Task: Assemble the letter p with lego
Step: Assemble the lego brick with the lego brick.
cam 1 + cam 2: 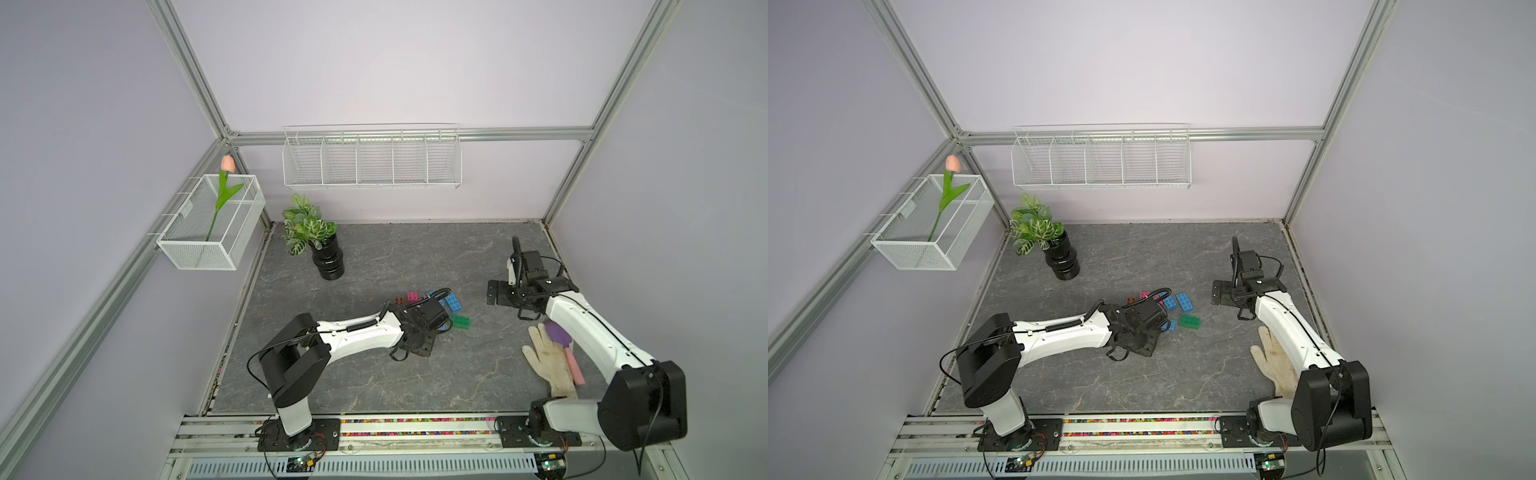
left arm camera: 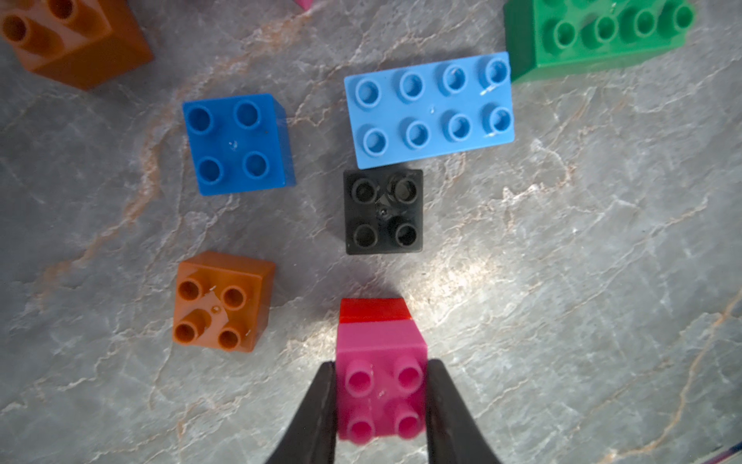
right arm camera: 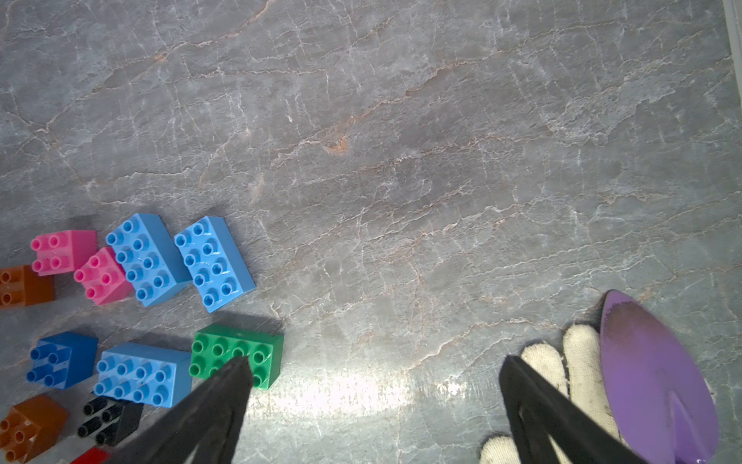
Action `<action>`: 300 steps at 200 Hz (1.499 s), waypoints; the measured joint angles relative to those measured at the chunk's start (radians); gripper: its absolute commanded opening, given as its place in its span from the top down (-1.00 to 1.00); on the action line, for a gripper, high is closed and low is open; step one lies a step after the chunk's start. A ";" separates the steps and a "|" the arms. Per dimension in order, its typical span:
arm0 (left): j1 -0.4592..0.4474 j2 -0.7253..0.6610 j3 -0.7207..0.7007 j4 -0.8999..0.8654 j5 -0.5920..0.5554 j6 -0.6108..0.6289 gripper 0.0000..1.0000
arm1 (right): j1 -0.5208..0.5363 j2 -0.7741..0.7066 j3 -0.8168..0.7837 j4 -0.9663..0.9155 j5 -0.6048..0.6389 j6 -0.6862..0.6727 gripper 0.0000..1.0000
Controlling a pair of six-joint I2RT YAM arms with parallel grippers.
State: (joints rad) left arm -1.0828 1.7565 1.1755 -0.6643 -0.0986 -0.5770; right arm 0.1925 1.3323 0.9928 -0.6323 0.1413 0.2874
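Note:
In the left wrist view my left gripper (image 2: 381, 365) is shut on a pink square lego brick (image 2: 381, 385), which sits on top of a red brick (image 2: 373, 311). Beyond it on the table lie a black square brick (image 2: 383, 211), a blue square brick (image 2: 237, 144), a light blue oblong brick (image 2: 429, 108), a green oblong brick (image 2: 594, 32) and two orange bricks (image 2: 223, 301). Both top views show the cluster (image 1: 454, 303) partly hidden under the left wrist. My right gripper (image 3: 373, 361) stands wide open and holds nothing, to the right of the bricks (image 1: 496, 293).
A white work glove (image 1: 548, 361) and a purple trowel with a pink handle (image 1: 559, 332) lie under the right arm. A potted plant (image 1: 328, 262) stands at the back left. Wire baskets hang on the back wall (image 1: 372, 160) and the left wall (image 1: 212, 224).

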 measured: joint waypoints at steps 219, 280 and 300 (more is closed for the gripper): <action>0.029 0.018 -0.018 0.074 0.074 0.011 0.59 | 0.000 0.010 -0.002 0.000 0.000 0.000 -0.99; 0.029 0.015 -0.029 0.076 0.070 0.007 0.13 | 0.000 0.009 -0.002 0.000 0.000 0.000 -0.95; 0.029 0.017 -0.037 0.037 0.069 0.007 0.10 | 0.000 0.008 -0.002 0.000 0.000 0.000 -0.94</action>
State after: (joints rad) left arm -1.0534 1.7737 1.1385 -0.6277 -0.0292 -0.5701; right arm 0.1925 1.3407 0.9905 -0.6319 0.1410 0.2874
